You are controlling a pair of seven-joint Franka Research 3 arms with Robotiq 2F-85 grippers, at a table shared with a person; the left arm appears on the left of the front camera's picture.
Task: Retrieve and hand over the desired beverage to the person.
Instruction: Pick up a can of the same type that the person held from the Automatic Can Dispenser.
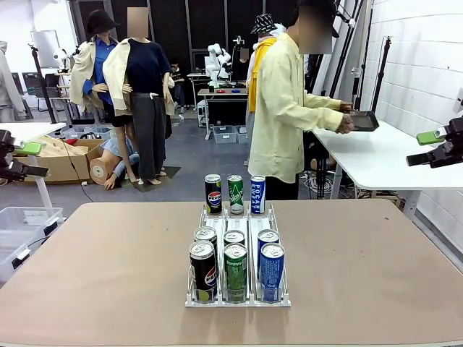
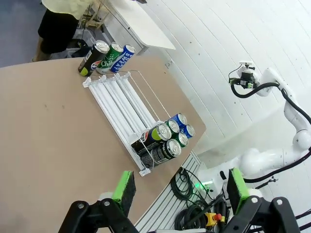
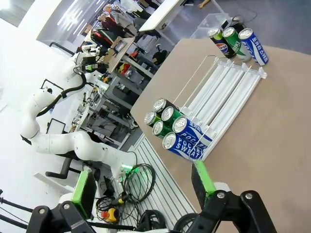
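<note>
Green-padded left tool and right tool stand spread, empty; front view shows the person.

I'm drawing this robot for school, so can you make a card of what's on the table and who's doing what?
Table: brown, holds a white can rack
Near cans: six, at rack's near end
Far cans: three, by its far end
Person: beyond the table, turned sideways, holding a dark flat thing
Left gripper: open, empty
Right gripper: open, empty

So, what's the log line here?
left pincer: open; right pincer: open; aluminium drink cans: standing in clear plastic rack; person in pale-yellow shirt: turned aside
</note>
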